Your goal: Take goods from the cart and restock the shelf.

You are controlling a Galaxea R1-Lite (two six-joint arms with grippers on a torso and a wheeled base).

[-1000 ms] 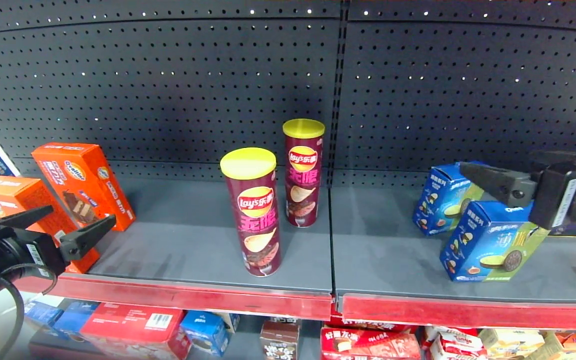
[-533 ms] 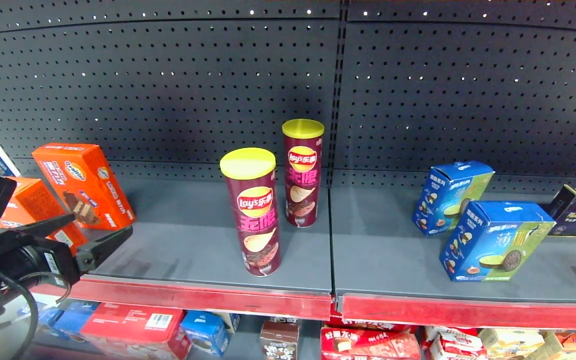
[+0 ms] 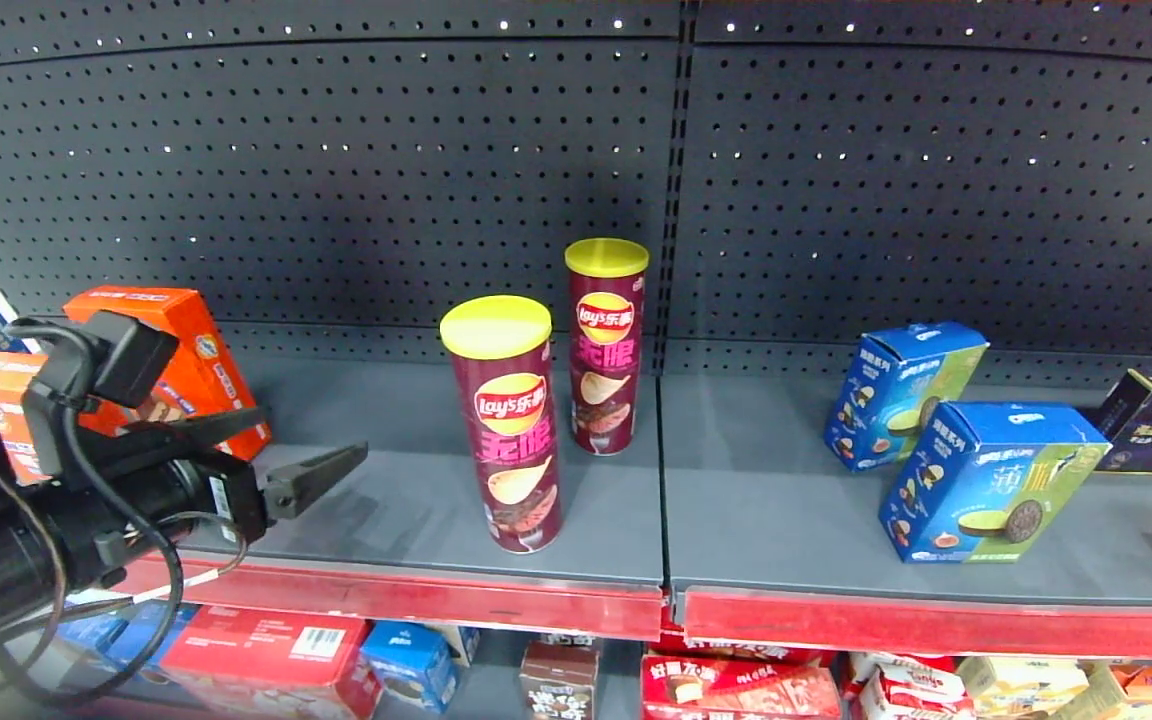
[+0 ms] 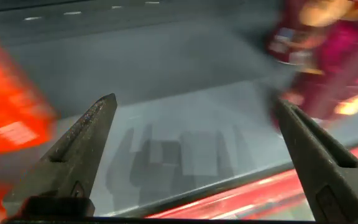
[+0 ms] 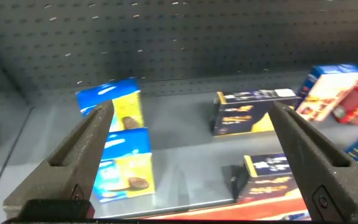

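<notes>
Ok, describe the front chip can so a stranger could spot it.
On the grey metal shelf with the red front strip, two maroon cylindrical cans with yellow lids stand near the middle. The front can is nearer the red strip; the rear can stands behind, nearer the pegboard.

You see a grey shelf (image 3: 416,500) with a red front edge; two tall dark-red cans with yellow lids stand upright near its middle, the front can (image 3: 508,425) just ahead of the back can (image 3: 606,345); on the right, the front blue box (image 3: 986,482) stands close to the rear blue box (image 3: 901,393); an orange box (image 3: 198,365) stands at the left.
</notes>
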